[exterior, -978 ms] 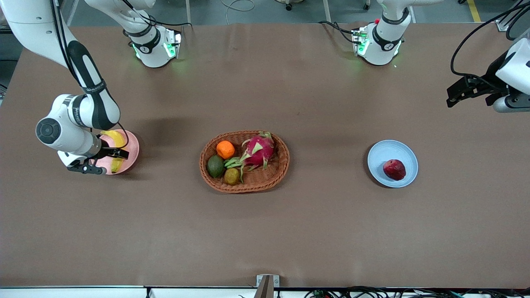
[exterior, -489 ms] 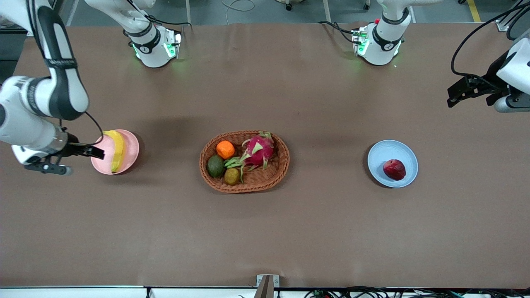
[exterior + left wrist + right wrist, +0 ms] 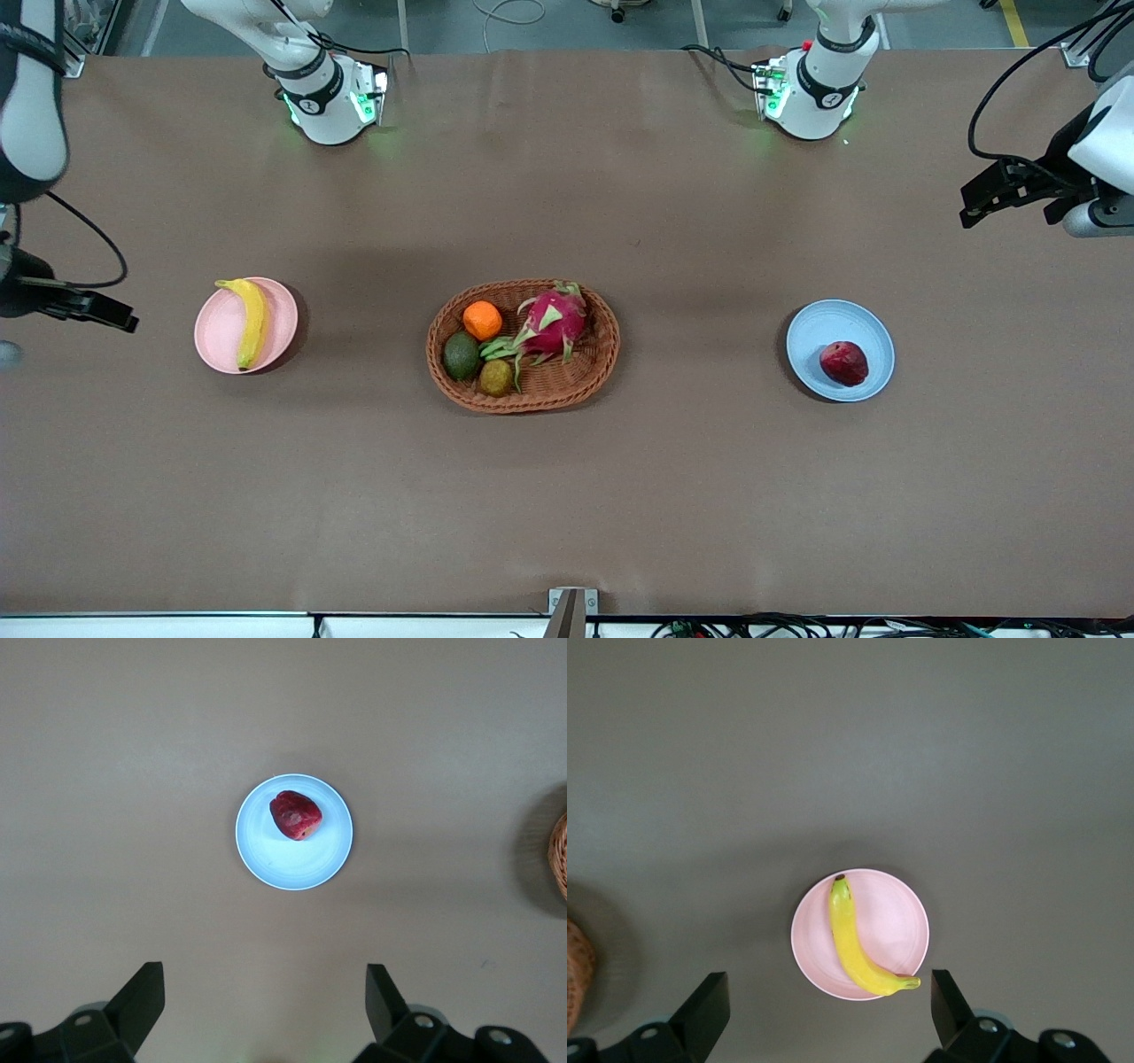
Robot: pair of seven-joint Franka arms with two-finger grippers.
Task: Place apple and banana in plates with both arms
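Observation:
The yellow banana point(image 3: 249, 322) lies in the pale pink plate point(image 3: 278, 326) toward the right arm's end of the table; both show in the right wrist view, banana point(image 3: 856, 950) on plate point(image 3: 904, 921). The dark red apple point(image 3: 843, 362) sits in the light blue plate point(image 3: 819, 332); the left wrist view shows apple point(image 3: 295, 814) and plate point(image 3: 292, 864). My right gripper point(image 3: 102, 313) is open and empty, raised at the table's end beside the pink plate point(image 3: 830, 1014). My left gripper point(image 3: 983, 197) is open and empty, raised high at its end of the table point(image 3: 264, 1010).
An oval wicker basket point(image 3: 602, 350) in the middle of the table holds a pink dragon fruit point(image 3: 554, 321), an orange point(image 3: 482, 320), a green avocado point(image 3: 461, 355) and a small brownish fruit point(image 3: 496, 377). The arm bases stand along the table's edge farthest from the front camera.
My right gripper has left the banana in the pink plate, risen and drawn away toward the right arm's end of the table. The left arm has barely moved.

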